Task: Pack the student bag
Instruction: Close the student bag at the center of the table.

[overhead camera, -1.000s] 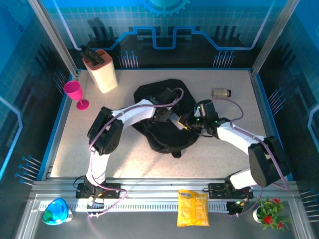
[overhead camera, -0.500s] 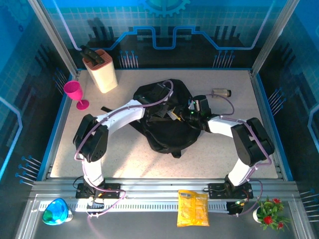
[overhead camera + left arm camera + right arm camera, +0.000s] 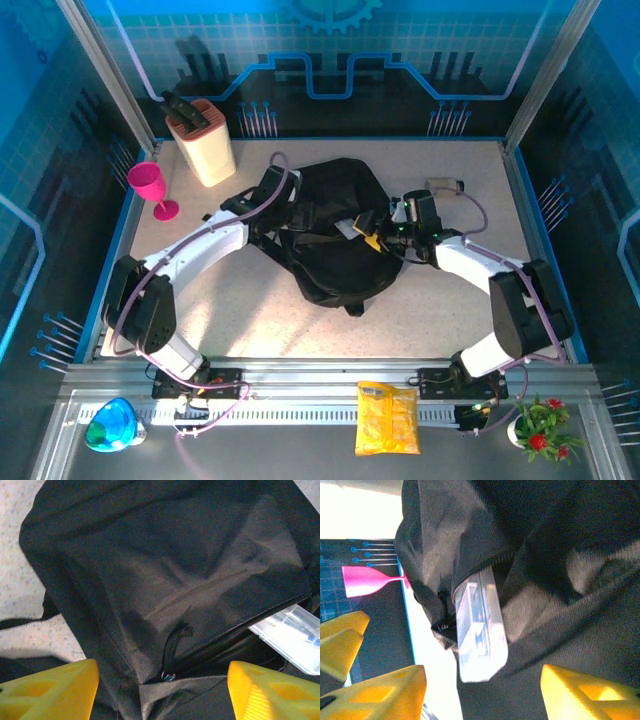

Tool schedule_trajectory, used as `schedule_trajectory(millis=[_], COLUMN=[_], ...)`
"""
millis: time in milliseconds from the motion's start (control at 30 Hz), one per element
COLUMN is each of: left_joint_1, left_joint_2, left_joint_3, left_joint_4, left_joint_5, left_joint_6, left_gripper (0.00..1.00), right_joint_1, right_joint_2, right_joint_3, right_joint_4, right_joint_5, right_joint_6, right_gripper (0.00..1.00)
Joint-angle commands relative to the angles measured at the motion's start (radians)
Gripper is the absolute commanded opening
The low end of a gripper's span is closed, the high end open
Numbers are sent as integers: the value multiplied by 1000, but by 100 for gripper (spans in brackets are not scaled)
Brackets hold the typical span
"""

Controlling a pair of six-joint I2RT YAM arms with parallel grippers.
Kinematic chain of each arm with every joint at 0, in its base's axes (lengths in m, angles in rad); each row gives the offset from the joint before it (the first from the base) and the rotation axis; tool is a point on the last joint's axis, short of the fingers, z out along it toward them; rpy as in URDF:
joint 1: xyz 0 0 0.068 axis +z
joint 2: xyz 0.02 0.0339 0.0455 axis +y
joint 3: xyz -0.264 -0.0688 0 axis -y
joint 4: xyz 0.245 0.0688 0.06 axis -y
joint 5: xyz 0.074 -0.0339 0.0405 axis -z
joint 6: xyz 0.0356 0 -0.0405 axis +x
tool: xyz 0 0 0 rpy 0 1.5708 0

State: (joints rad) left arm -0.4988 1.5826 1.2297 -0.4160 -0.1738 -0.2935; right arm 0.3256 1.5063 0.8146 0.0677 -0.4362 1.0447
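Left gripper (image 3: pixel 162 695) retreated; clear case (image 3: pixel 477 625) apparently juts from student bag (image 3: pixel 165 570).

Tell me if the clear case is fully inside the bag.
Partly in: one end of the case sticks out of the bag's opening.

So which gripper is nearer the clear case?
Right. The right gripper is at the end of the case poking from the bag; the left gripper hovers over the bag beside it.
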Motion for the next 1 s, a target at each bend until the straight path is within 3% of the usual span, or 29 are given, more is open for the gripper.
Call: schedule_trajectory(millis=[0, 333, 500, 633, 733, 967], left_joint_1=[9, 22, 25, 31, 37, 84], left_joint_2=[-45, -68, -86, -101, -112, -140], left_joint_3=[-39, -71, -90, -114, -138, -203], left_joint_4=[32, 47, 45, 43, 42, 59], left_joint_5=[13, 22, 28, 38, 44, 91], left_joint_6=[-68, -118, -135, -158, -178, -242], left_gripper=[75, 80, 81, 82, 82, 83], right_joint_1=[11, 70, 97, 102, 102, 120], right_joint_2=[-19, 170, 319, 384, 350, 161], right_joint_3=[10, 196, 331, 393, 380, 387], right_joint_4=[-173, -122, -112, -132, -150, -333], right_joint_5=[29, 44, 68, 81, 90, 162], right_joint_6=[-95, -98, -92, -90, -119, -405], right_gripper=[55, 21, 15, 14, 17, 39])
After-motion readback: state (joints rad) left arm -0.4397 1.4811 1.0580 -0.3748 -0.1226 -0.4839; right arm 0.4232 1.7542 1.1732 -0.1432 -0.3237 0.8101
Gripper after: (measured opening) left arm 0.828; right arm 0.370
